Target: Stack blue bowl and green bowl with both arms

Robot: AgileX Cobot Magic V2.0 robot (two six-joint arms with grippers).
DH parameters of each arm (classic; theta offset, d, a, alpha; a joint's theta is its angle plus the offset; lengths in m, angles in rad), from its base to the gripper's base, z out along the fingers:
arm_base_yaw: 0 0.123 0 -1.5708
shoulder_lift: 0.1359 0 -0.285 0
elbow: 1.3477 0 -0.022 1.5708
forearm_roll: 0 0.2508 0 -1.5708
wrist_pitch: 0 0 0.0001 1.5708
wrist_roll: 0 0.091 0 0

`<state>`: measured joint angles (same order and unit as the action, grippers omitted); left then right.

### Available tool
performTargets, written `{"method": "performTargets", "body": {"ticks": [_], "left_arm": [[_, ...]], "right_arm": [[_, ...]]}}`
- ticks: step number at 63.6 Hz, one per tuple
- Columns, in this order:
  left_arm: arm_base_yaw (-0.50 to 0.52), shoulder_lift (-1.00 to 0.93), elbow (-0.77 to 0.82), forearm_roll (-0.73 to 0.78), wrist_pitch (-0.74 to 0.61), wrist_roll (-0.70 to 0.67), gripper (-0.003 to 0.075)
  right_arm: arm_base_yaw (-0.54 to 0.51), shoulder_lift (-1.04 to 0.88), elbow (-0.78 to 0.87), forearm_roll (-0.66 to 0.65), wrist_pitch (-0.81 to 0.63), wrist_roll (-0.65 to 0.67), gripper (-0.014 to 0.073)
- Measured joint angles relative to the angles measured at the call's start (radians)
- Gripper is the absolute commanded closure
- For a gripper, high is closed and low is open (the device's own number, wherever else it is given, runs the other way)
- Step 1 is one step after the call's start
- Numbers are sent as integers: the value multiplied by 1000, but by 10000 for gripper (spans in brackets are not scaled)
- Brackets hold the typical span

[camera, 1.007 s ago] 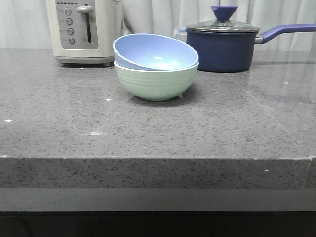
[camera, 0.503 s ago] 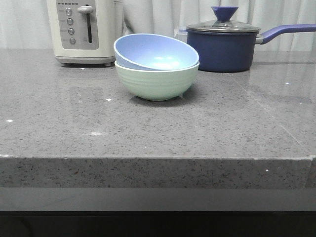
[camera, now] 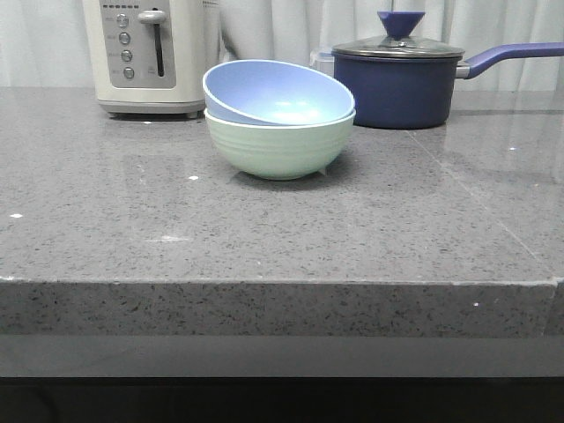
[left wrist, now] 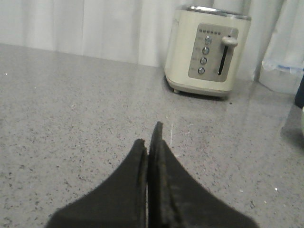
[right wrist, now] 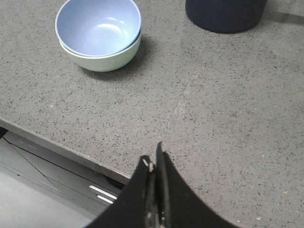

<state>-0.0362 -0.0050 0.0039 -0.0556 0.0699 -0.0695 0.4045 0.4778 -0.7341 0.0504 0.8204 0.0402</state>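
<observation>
Bowls first: one blue bowl (camera: 275, 92) sits tilted inside one green bowl (camera: 280, 145), mid-counter (camera: 264, 238), in front of one toaster (camera: 150, 55) and one saucepan (camera: 401, 79). You can judge the stack done, though the blue one leans. Both look light, stiff and somewhat glossy, so maybe slippery; if you reseat it, pinch the raised rim. Your left gripper (left wrist: 148, 137) and right gripper (right wrist: 155, 159) are both closed, holding nothing, well apart from the bowls.
</observation>
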Motion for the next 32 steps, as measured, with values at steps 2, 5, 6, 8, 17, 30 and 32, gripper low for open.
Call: {"method": "performTargets", "body": {"ticks": [2, 5, 6, 8, 17, 30, 32], "left_arm": [[7, 0, 0, -2, -5, 0, 740], [13, 0, 0, -2, -5, 0, 740], [14, 0, 0, -2, -8, 0, 740], [19, 0, 0, -2, -8, 0, 740], [21, 0, 0, -2, -12, 0, 740], [21, 0, 0, -2, -12, 0, 740], [21, 0, 0, -2, -12, 0, 740]], "right_arm": [[0, 0, 0, 0, 0, 0, 657], [0, 0, 0, 0, 0, 0, 657], [0, 0, 0, 0, 0, 0, 657], [0, 0, 0, 0, 0, 0, 657], [0, 0, 1, 0, 0, 0, 657], [0, 0, 1, 0, 0, 0, 657], [0, 0, 1, 0, 0, 0, 657]]}}
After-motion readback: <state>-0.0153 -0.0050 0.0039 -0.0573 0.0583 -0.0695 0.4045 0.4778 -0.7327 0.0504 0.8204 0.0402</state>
